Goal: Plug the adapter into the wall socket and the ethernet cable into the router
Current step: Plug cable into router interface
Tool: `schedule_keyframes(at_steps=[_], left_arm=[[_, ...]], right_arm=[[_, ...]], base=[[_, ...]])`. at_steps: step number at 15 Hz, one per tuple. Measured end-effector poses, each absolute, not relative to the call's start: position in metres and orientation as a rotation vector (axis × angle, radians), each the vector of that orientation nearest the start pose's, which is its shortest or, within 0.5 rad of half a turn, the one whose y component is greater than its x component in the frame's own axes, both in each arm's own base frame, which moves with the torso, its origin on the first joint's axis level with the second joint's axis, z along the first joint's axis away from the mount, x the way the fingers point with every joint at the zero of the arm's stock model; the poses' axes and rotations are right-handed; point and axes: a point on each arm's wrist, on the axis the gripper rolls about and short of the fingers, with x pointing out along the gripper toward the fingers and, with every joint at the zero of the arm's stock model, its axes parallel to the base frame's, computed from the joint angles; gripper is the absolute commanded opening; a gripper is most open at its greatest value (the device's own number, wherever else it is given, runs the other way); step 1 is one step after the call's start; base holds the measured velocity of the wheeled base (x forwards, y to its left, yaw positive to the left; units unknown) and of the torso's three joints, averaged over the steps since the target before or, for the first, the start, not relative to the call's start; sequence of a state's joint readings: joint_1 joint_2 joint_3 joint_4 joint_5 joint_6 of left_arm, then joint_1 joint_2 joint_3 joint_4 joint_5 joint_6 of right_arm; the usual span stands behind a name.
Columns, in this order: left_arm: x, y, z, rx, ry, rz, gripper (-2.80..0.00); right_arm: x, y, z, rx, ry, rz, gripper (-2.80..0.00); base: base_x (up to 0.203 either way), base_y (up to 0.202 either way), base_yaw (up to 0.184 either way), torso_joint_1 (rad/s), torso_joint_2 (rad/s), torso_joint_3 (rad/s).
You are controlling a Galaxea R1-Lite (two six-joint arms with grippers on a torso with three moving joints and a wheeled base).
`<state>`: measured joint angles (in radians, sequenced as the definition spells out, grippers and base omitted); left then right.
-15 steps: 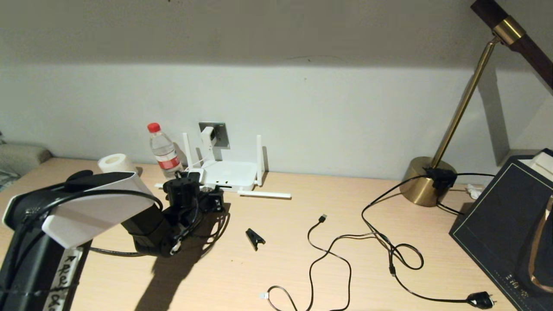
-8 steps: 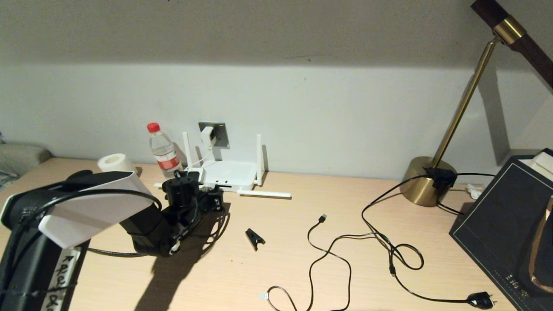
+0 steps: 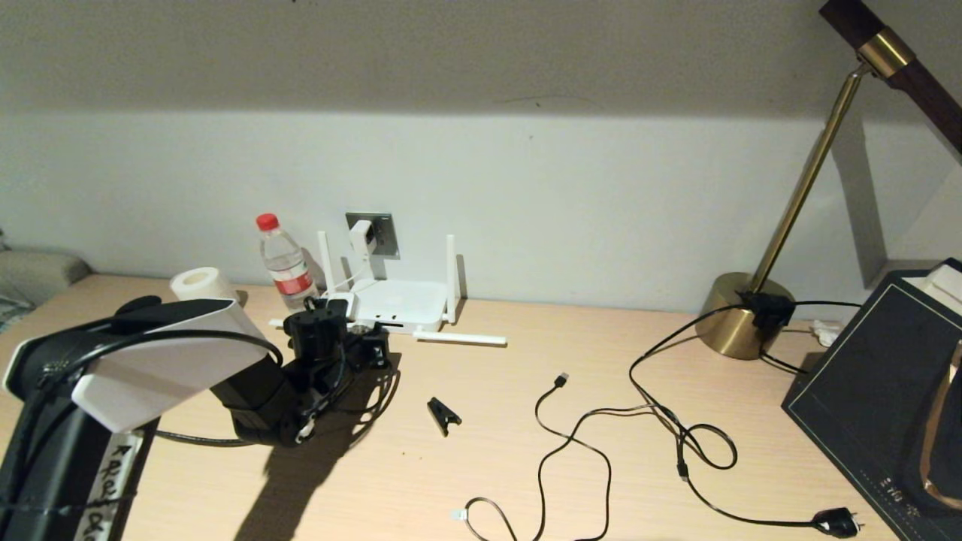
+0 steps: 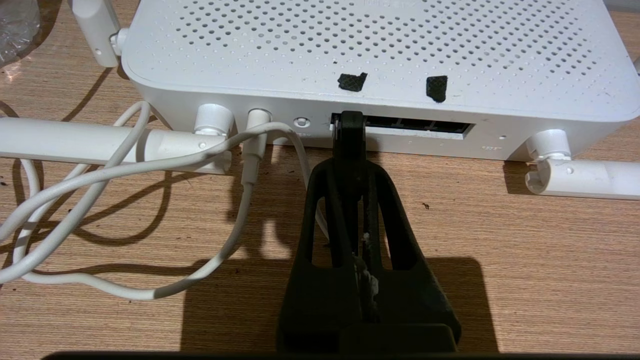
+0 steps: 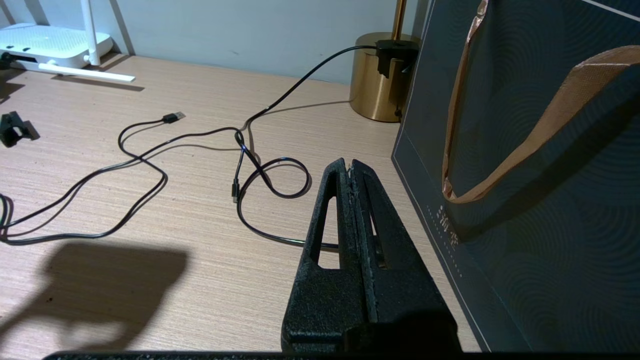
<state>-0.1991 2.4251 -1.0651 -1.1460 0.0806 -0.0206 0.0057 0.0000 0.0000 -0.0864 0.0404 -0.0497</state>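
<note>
The white adapter (image 3: 362, 236) sits in the grey wall socket (image 3: 385, 231), and its thin white cord (image 4: 100, 175) runs down to the router (image 3: 398, 300). My left gripper (image 3: 372, 349) is at the router's (image 4: 380, 55) port edge. This left gripper (image 4: 350, 165) is shut on the black end of the ethernet cable (image 4: 350, 131), whose tip is at the leftmost of the dark ports (image 4: 415, 126). Whether it is fully seated is hidden. My right gripper (image 5: 350, 165) hangs shut and empty over the desk's right side.
A water bottle (image 3: 284, 263) and a white roll (image 3: 197, 284) stand left of the router. Two antennas lie flat on the desk. A black clip (image 3: 443, 415), a USB-tipped cable (image 3: 560, 379), the lamp cord (image 3: 834, 520), brass lamp base (image 3: 740, 315) and a dark bag (image 3: 879, 376) lie to the right.
Nothing has visibly changed apart from a tiny sway of the left arm. Its gripper stays at the router's port edge.
</note>
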Motion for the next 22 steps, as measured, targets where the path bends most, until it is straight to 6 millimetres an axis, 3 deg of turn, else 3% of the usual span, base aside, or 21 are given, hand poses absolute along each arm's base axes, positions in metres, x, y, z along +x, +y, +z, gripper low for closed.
schedule_keyframes(at_steps=[17, 18, 19, 22], left_arm=[[0.4301, -0.0863, 0.0202, -0.005, 0.169, -0.124, -2.8], [0.4301, -0.0865, 0.0198, -0.006, 0.17, -0.126, -0.6], [0.4301, -0.0865, 0.0196, -0.005, 0.169, -0.126, 0.0], [0.4306, -0.0868, 0.0218, -0.012, 0.154, -0.128, 0.0]], right_arm=[[-0.0232, 0.0008, 0.0843, -0.051, -0.088, 0.044, -2.8], [-0.0232, 0.0008, 0.0843, -0.051, -0.088, 0.044, -2.8], [-0.0232, 0.0008, 0.0843, -0.051, -0.088, 0.044, -2.8], [-0.0232, 0.0008, 0.0844, -0.051, -0.088, 0.045, -2.8]], base=[[0.0, 0.0, 0.0, 0.0, 0.0, 0.0], [0.0, 0.0, 0.0, 0.0, 0.0, 0.0], [0.0, 0.0, 0.0, 0.0, 0.0, 0.0], [0.0, 0.0, 0.0, 0.0, 0.0, 0.0]])
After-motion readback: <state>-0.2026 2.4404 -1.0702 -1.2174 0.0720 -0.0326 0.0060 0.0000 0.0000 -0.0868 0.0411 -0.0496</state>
